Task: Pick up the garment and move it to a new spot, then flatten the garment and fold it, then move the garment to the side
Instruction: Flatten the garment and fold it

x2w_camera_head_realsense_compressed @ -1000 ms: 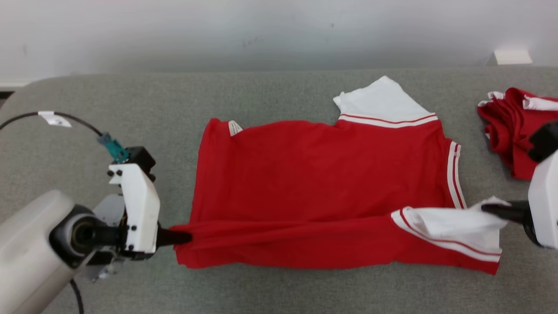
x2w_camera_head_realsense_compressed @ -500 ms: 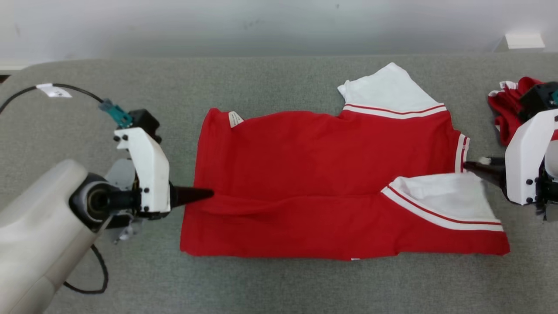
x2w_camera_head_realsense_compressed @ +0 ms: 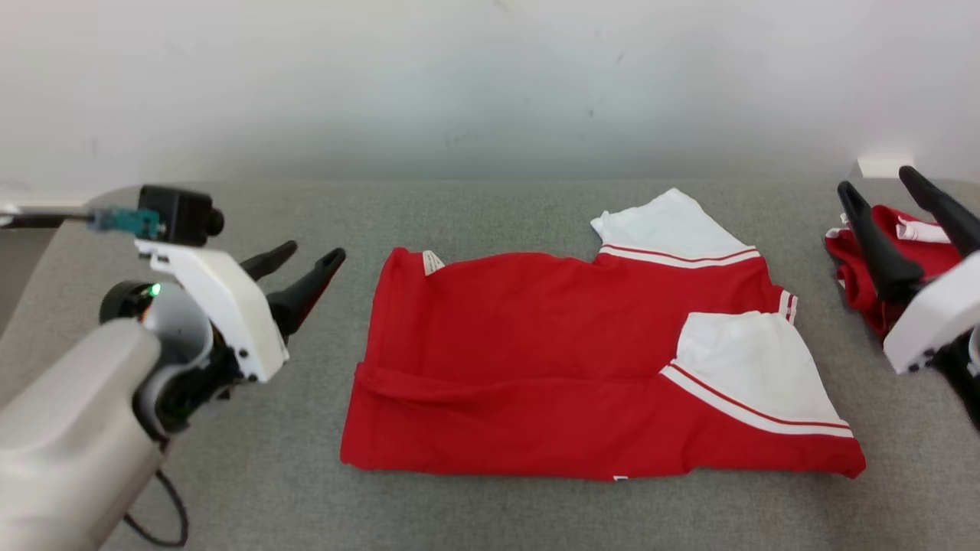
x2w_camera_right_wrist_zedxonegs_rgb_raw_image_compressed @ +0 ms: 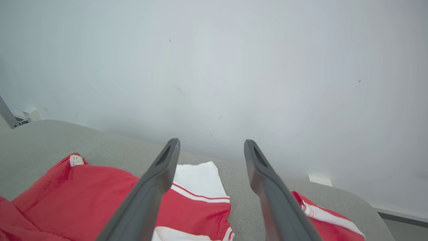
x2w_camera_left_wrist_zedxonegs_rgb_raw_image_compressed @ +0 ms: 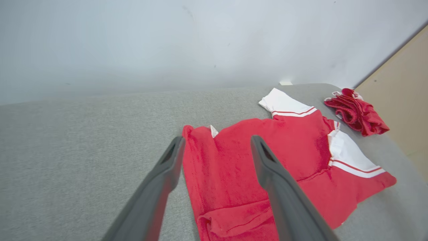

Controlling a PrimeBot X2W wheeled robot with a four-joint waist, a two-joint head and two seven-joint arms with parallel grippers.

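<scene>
From the head view, the garment (x2w_camera_head_realsense_compressed: 536, 360) lies flat in the middle of the grey worktop (x2w_camera_head_realsense_compressed: 490, 214), its long axis running left to right. The hem end points to the worktop's left edge and the sleeve end to its right edge. The left gripper (x2w_camera_head_realsense_compressed: 312, 256) hangs above the worktop just off the hem end, level with that end's far corner, jaws spread and holding nothing. The right gripper (x2w_camera_head_realsense_compressed: 877, 182) stands off the sleeve end by the right edge, jaws likewise released, in front of a second crumpled red pile (x2w_camera_head_realsense_compressed: 850, 272). Each arm is nearer its own end, so a next fold would likely have each take the corner on its side. The shirt is red with white sleeves trimmed in red and white stripes. Its near long edge is turned over into a band, and the near sleeve lies on the body. The far sleeve sticks out toward the far edge.

In the left wrist view, the spread jaws frame the hem end from above. The cloth lies ahead and to the right of them, a small white tag at its far corner.

In the right wrist view, the open jaws point at the wall, with the shirt low on their left and the spare pile low on their right.
</scene>
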